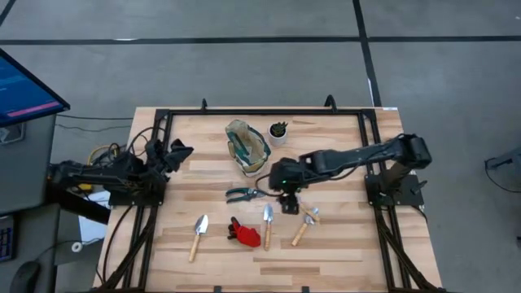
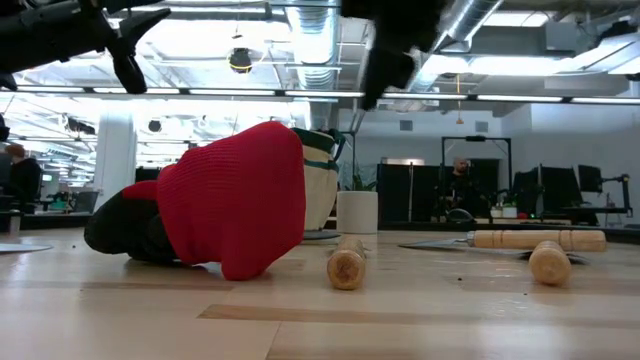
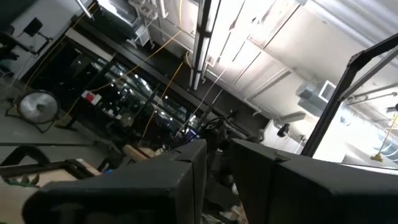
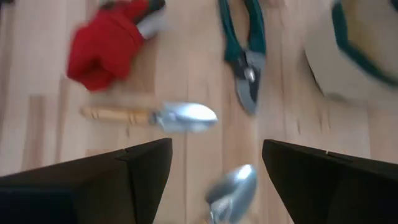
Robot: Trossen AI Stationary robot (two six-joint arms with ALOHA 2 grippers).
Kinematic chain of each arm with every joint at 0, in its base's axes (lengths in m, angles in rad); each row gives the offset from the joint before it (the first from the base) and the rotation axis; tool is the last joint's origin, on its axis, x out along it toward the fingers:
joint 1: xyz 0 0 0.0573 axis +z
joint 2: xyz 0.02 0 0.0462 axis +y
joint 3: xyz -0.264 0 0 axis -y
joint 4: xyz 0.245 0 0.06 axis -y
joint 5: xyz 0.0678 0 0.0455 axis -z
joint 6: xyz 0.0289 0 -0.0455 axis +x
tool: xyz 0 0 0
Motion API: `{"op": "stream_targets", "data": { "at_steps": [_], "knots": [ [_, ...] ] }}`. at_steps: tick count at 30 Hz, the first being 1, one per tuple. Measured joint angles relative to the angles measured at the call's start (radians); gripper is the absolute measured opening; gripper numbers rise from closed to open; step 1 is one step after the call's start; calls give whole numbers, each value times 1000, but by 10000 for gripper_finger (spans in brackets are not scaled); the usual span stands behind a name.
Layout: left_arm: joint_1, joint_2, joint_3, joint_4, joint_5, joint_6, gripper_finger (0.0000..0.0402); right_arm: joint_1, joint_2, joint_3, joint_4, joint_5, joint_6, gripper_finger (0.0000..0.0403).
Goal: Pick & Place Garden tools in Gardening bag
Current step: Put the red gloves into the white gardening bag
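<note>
The gardening bag (image 1: 247, 146) stands at the far middle of the table; it is beige with green trim. Dark pruning shears (image 1: 242, 194), four wooden-handled tools (image 1: 199, 236) (image 1: 267, 221) (image 1: 305, 228) and a red item (image 1: 244, 233) lie flat on the wood in front of the bag. My right gripper (image 1: 289, 199) hovers open over the two right trowels. In its wrist view, its fingers (image 4: 216, 149) stand apart above one trowel head (image 4: 233, 186). My left gripper (image 1: 175, 150) waits at the table's left, raised, with a narrow gap between its fingers (image 3: 217, 168).
A small white pot (image 1: 278, 132) with a dark plant stands just right of the bag. A black frame (image 1: 163, 114) runs around the table. In the low view the red item (image 2: 240, 200) fills the near left, with a handle end (image 2: 346, 265) beside it.
</note>
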Motion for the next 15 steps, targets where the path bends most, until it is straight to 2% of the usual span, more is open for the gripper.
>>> {"op": "stream_targets", "data": {
  "at_steps": [4, 10, 12, 15],
  "knots": [
    [0, 9, 0, 0, 13, 0, 62, 40, 100, 113, 5, -26, 44, 248],
    [0, 15, 0, 4, 93, 0, 73, 107, 275, 304, -18, -53, 93, 271],
    [0, 14, 0, 4, 135, 0, 80, 118, 323, 359, -40, -52, 129, 280],
    [-1, 16, 1, -3, 252, -10, 92, 122, 375, 432, -97, -68, 201, 292]
  ]
}}
